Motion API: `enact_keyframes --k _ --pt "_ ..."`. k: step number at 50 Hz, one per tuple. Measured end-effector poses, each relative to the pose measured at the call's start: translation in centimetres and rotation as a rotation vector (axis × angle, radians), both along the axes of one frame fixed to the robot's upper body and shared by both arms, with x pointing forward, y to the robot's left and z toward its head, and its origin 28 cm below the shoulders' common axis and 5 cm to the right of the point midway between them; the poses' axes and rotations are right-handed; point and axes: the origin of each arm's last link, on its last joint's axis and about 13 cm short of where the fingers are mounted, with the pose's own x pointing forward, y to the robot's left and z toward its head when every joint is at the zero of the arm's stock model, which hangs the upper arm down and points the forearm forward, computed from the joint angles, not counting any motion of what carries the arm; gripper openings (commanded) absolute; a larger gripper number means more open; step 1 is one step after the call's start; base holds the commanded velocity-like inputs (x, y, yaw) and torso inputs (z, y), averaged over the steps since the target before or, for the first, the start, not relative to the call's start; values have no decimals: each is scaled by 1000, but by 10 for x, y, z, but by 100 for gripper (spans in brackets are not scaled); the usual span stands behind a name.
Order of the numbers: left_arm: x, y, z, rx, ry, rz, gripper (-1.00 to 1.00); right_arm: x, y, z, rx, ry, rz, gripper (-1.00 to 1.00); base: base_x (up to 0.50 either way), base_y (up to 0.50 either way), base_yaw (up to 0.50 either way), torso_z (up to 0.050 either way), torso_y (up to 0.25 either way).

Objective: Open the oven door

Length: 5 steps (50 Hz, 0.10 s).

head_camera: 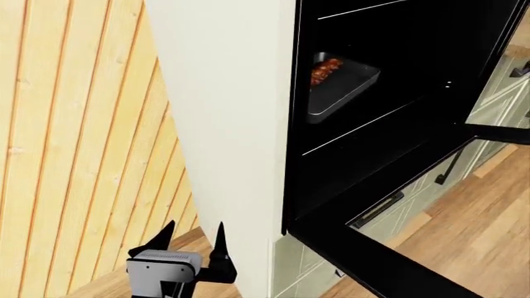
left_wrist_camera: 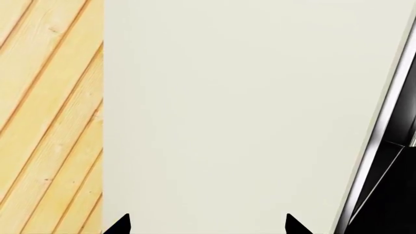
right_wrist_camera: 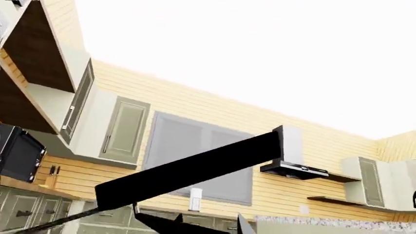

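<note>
Head view: the glossy black-framed oven door (head_camera: 389, 254) hangs swung down, already well open, its long edge running diagonally below the cavity holding a dark baking tray (head_camera: 344, 84); the left pincer (head_camera: 192, 247), fingers spread and empty, faces the pale cabinet side panel (head_camera: 223, 124), the door lying to its right; the right pincer's state cannot be told.

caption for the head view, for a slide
Oven door swung down open, baking tray of food inside; left gripper open beside the cabinet.
</note>
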Motion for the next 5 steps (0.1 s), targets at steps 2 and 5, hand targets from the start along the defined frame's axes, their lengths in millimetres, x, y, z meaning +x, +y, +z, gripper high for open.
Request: enact_keyframes --k 2,5 --pt "0 0 0 0 0 1 100 0 0 -7 13 26 -14 -100 0 0 0 -5 0" --pt "0 0 0 0 1 2 100 0 0 -16 28 62 -25 -100 0 0 0 0 -3"
